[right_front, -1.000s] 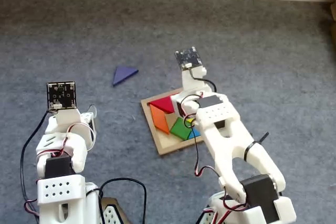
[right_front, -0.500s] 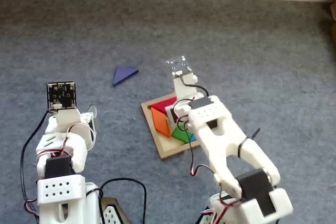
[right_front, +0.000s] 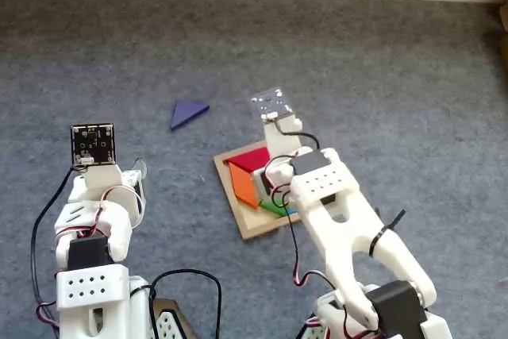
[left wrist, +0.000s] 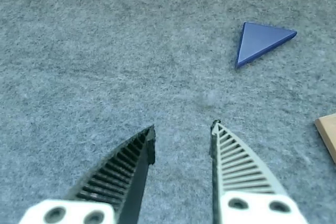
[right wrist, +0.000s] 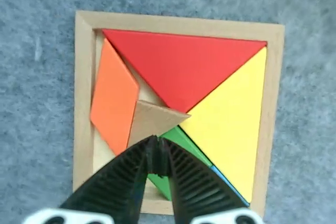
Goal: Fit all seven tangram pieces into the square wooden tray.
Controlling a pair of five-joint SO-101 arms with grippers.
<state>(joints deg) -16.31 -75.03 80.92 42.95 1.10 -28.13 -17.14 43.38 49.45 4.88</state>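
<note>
Here the right gripper [right wrist: 157,153] hangs over the square wooden tray [right wrist: 84,103], its fingers pressed together, beside the green piece [right wrist: 186,140]. The red triangle [right wrist: 178,61], yellow triangle [right wrist: 231,114] and orange parallelogram [right wrist: 113,98] lie inside (around a bare gap [right wrist: 152,119]). The left gripper [left wrist: 181,140] stands part open over the carpet [left wrist: 79,51], where the dark blue triangle [left wrist: 260,40] lies, well apart from the tray.

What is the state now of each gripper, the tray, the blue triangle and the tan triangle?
left gripper: open, empty.
right gripper: shut, above the tray.
tray: partly filled, gaps left.
blue triangle: flat on carpet, outside the tray.
tan triangle: in the tray, by the right gripper's tips.
</note>
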